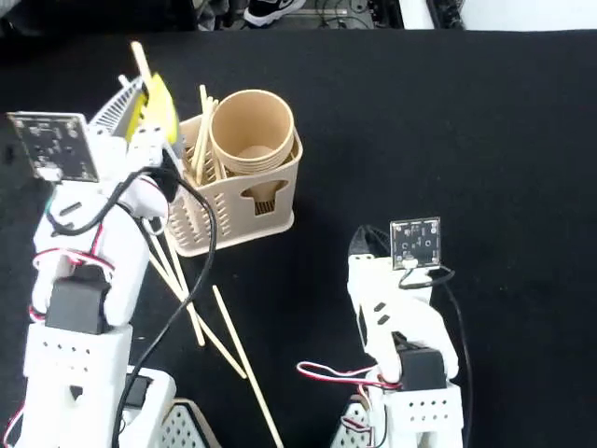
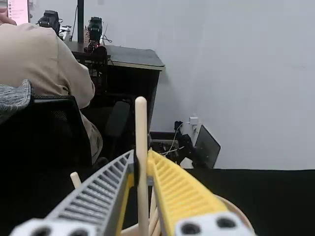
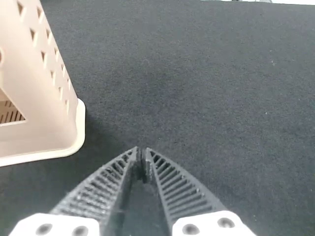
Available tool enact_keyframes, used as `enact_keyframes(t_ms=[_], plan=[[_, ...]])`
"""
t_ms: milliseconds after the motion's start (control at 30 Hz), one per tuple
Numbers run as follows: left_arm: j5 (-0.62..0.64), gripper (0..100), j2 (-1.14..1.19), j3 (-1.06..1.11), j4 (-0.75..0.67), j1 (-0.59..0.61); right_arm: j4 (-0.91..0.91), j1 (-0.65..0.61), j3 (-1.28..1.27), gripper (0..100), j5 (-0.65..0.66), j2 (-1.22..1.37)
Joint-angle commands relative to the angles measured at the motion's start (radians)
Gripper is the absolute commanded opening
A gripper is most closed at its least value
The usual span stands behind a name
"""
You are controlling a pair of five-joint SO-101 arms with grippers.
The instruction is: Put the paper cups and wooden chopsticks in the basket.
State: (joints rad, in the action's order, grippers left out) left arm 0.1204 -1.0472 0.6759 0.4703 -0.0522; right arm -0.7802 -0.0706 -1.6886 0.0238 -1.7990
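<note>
Upper left of the high view: left gripper [image 1: 140, 101], jaws clenched on one upright chopstick [image 2: 141, 123] at the basket [image 1: 238, 224], apparently for dropping in. Paper cups [image 1: 252, 131] sit inside. Loose chopsticks [image 1: 233, 350] lie on the counter [image 1: 448, 131]. Right gripper [image 3: 140, 160]: jaws pressed together, holding nothing.

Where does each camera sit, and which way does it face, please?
High view: fixed overhead, looking down on table, basket, paper cups, loose chopsticks; left arm and right arm show.
Left wrist view: on left wrist, facing level toward the room's wall; left gripper shut on a chopstick.
Right wrist view: on right wrist, facing down at the table; right gripper shut.
Shared: basket, in high and right wrist views.
</note>
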Motion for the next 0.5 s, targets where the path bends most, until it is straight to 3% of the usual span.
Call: enact_keyframes(t_ms=[0, 167, 367, 467], plan=[[-0.008, 3, -0.012, 0.007, 0.0, -0.004, -0.002, 0.009, 0.004, 1.9, 0.011, -0.073], [-0.008, 3, -0.014, -0.036, -0.026, -0.004, -0.002, 0.009, 0.004, 1.9, 0.011, -0.073], [-0.008, 3, -0.003, -0.295, -0.035, -0.004, -0.002, 0.009, 0.004, 1.9, 0.011, -0.073], [-0.009, 3, 0.0, -0.32, -0.043, -0.004, -0.002, 0.009, 0.004, 1.9, 0.011, -0.073]])
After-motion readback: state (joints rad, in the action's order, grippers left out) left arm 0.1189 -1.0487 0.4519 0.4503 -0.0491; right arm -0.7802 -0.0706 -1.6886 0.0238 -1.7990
